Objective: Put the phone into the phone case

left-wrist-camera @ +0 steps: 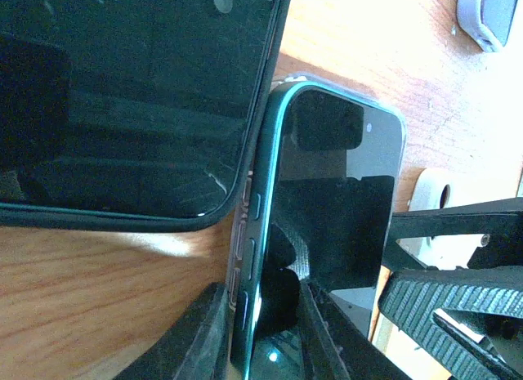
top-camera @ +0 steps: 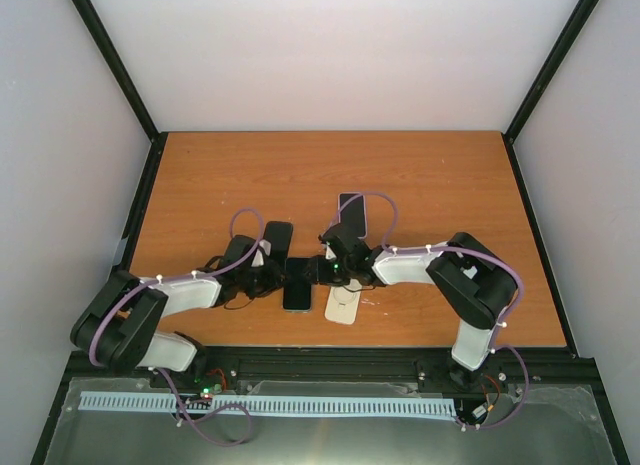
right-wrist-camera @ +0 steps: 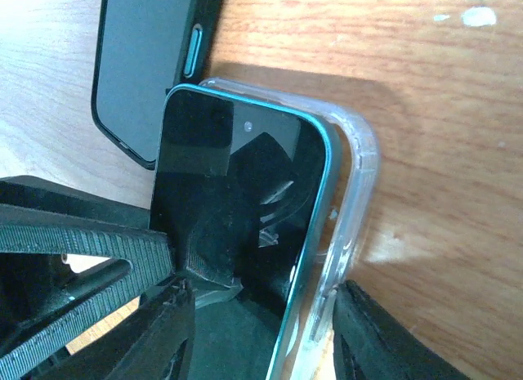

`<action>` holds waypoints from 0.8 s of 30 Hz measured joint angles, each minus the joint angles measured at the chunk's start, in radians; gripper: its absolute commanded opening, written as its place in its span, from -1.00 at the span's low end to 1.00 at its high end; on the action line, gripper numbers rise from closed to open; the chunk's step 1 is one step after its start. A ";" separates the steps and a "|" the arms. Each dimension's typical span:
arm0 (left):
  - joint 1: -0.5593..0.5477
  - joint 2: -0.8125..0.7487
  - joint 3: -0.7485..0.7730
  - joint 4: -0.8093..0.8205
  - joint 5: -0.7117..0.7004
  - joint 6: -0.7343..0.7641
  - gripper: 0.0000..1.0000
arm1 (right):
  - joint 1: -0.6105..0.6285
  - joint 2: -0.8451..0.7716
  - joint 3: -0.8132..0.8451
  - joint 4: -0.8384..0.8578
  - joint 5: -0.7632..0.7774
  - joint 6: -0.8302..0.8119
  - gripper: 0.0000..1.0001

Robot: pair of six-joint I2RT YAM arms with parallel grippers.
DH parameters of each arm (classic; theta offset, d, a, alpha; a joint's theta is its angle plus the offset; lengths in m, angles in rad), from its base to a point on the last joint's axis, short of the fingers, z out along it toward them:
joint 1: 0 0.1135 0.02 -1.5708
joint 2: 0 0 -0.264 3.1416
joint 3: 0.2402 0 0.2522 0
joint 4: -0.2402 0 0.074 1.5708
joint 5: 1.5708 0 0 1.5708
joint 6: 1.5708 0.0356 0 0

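Observation:
The phone (top-camera: 297,285) is dark with a teal rim and lies on the wooden table between my two grippers. In the right wrist view the phone (right-wrist-camera: 237,200) sits tilted, partly inside a clear case (right-wrist-camera: 359,176) whose rim stands free along its right side. My right gripper (right-wrist-camera: 261,315) spans phone and case: one finger is against the case's outer wall and the other is over the phone's screen. My left gripper (left-wrist-camera: 257,315) pinches the phone's (left-wrist-camera: 327,200) long edge, with the case rim (left-wrist-camera: 237,249) beside it. Both show from above: the left gripper (top-camera: 275,277) and the right gripper (top-camera: 322,271).
A black cased phone (top-camera: 277,237) lies just behind the left gripper and fills the upper left of the left wrist view (left-wrist-camera: 122,94). Another phone (top-camera: 352,215) lies behind the right gripper. A white case (top-camera: 343,305) lies near the front edge, right of the phone.

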 measured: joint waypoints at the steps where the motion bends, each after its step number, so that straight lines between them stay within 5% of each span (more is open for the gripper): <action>1: 0.000 0.003 0.000 0.003 0.003 0.000 -0.57 | -0.002 0.000 -0.004 0.008 -0.003 -0.002 -0.12; 8: -0.002 0.011 0.002 0.025 0.005 0.007 -0.65 | -0.024 -0.007 -0.056 0.097 -0.026 0.010 -0.15; 24: -0.011 -0.055 -0.033 0.006 -0.048 -0.004 -0.44 | -0.042 -0.021 -0.216 0.491 -0.163 0.293 -0.11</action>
